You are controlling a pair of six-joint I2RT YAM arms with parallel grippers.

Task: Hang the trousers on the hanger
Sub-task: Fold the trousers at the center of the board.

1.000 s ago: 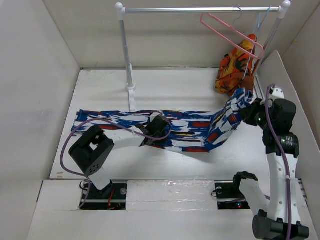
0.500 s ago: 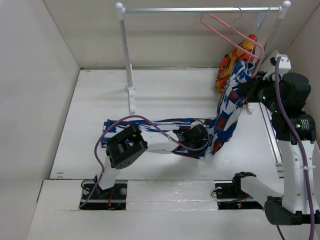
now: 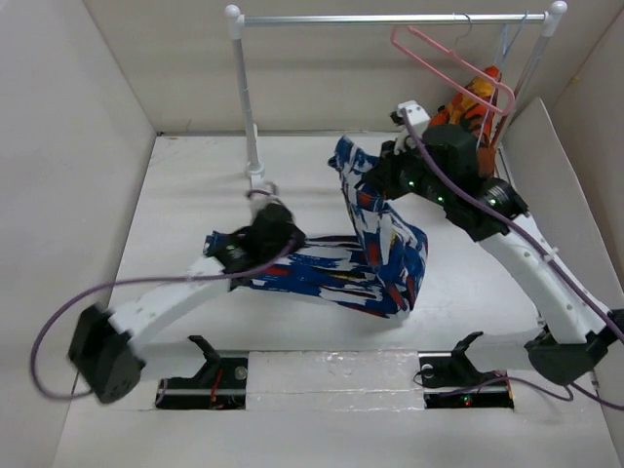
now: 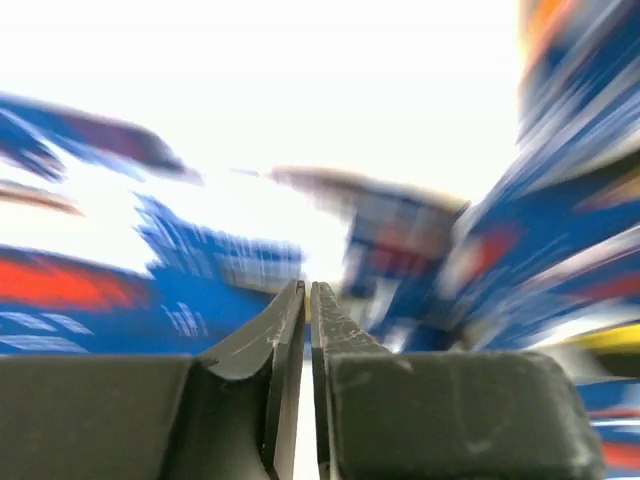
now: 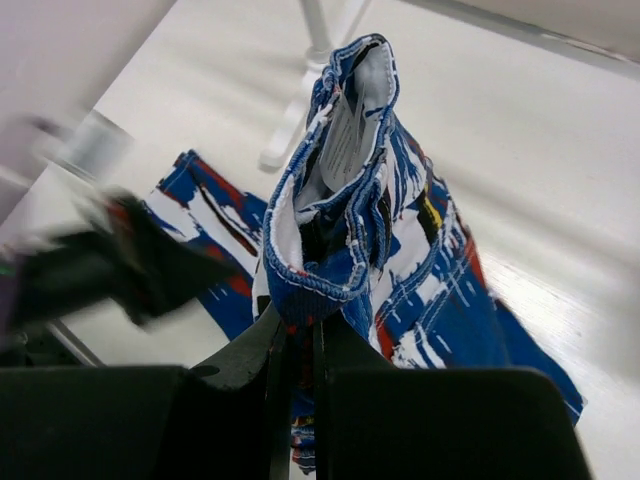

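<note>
The blue splotched trousers [image 3: 385, 244] lie partly on the table, legs stretching left, waist end lifted. My right gripper [image 3: 375, 175] is shut on the waistband and holds it up above the middle of the table; in the right wrist view the gripper [image 5: 300, 325] pinches the folded waistband [image 5: 345, 190]. My left gripper [image 3: 278, 234] is rising fast over the leg part [image 3: 302, 273], its jaws shut; the left wrist view [image 4: 308, 290] is blurred and shows trousers fabric [image 4: 120, 290] and the white table past the tips. The pink hanger [image 3: 458, 63] hangs on the rail at the back right, beyond the right gripper.
A white clothes rail [image 3: 390, 18] stands on a post [image 3: 246, 97] at the back. A pale bluish hanger [image 3: 507, 44] and an orange-red garment [image 3: 468, 102] hang at its right end. White walls close in on all sides.
My right gripper carried the waist from the right wall, up and left to the middle. My left gripper swung right along the legs, then back left. The trousers bunched toward the centre.
</note>
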